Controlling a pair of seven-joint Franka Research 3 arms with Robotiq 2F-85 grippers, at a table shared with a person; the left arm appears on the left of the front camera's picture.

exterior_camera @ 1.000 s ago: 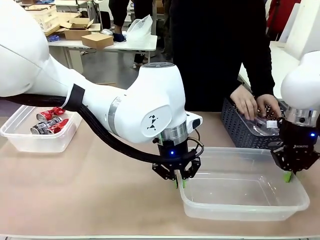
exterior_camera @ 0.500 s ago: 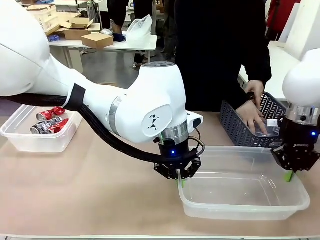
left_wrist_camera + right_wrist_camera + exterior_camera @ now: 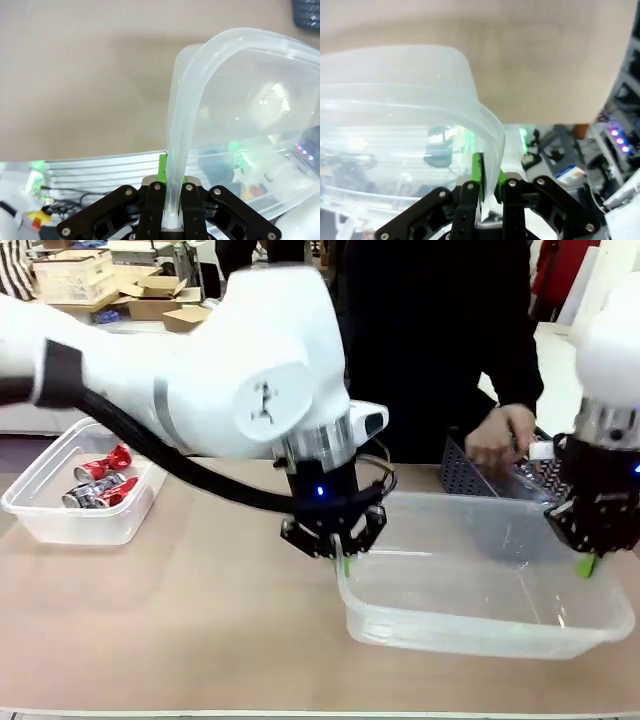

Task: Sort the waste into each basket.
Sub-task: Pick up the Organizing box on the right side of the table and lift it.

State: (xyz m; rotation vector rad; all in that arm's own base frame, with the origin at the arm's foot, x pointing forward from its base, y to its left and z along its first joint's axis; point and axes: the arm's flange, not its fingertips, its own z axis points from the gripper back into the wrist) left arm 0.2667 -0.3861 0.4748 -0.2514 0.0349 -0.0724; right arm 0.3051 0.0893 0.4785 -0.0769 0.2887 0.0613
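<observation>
The near tub is clear and colourless, as is the far tub, which holds red-and-silver cans. The left tool and right tool are black with green pads, on white arms. The basket is dark grey with a pattern of holes. The counter is tan; the person's sleeve is black.

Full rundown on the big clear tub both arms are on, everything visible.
The clear tub is a colourless, see-through plastic rectangle with rounded corners and a rolled rim, apparently empty. It is right of centre over the tan table. The left tool is shut on its left rim, the right tool on its right rim. Its base is lifted off the table.
</observation>
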